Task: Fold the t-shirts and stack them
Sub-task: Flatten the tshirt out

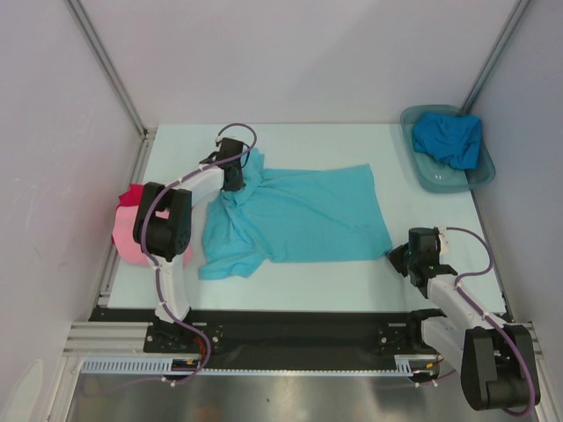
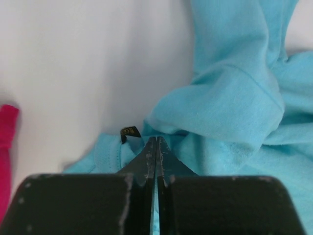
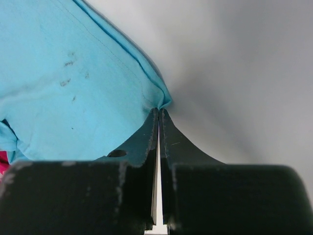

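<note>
A turquoise t-shirt (image 1: 308, 215) lies spread across the middle of the table, bunched at its left end. My left gripper (image 1: 234, 183) is shut but empty, just over that shirt's fabric beside the collar, where a small dark label (image 2: 129, 132) shows in the left wrist view (image 2: 156, 139). My right gripper (image 1: 393, 257) is shut on the shirt's near right hem corner (image 3: 164, 104), pinched at the fingertips (image 3: 160, 111). At the table's left edge lie a red t-shirt (image 1: 130, 195) and a pink t-shirt (image 1: 125, 242), partly behind the left arm. A deeper blue t-shirt (image 1: 449, 139) is crumpled in the tub.
The grey translucent tub (image 1: 422, 176) stands at the back right corner. Enclosure walls with metal posts close in the table on the left, the back and the right. A black rail with both arm bases runs along the near edge.
</note>
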